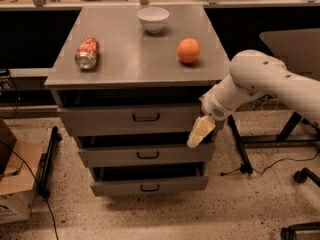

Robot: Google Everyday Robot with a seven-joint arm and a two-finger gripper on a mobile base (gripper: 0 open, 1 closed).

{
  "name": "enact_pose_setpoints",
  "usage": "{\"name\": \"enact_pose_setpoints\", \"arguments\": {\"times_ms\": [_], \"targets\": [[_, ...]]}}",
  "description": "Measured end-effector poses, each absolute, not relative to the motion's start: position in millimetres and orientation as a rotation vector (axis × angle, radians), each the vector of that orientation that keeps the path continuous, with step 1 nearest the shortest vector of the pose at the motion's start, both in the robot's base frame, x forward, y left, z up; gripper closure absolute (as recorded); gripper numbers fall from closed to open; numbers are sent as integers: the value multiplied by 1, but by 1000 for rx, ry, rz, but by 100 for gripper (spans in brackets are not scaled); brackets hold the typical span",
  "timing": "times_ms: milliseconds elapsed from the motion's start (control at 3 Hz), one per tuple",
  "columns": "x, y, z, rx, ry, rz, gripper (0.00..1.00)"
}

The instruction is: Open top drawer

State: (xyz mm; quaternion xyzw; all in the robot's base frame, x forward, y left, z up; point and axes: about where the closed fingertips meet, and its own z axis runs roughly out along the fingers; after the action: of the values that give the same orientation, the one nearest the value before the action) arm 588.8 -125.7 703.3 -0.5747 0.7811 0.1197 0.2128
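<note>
Approach step: my gripper (201,131) at frame centre-right, by top drawer (100,120) right edge, state can't tell. Next I pull the drawer open from there.

white arm (260,81) reaches in from the right, bent; gripper (196,138) angled down-left.

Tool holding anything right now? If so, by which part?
Nothing is held. The tool hangs in front of the right end of the top drawer, well clear of its handle.
</note>
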Motion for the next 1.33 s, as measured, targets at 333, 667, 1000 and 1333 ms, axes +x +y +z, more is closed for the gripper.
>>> {"name": "enact_pose_setpoints", "arguments": {"times_ms": [333,667,1000,1333], "targets": [[609,-121,680,-1608,2162,360,0],[628,-118,659,-1650,2172,415,25],[628,-118,667,-1650,2172,415,49],[628,-118,672,-1651,2171,415,72]]}}
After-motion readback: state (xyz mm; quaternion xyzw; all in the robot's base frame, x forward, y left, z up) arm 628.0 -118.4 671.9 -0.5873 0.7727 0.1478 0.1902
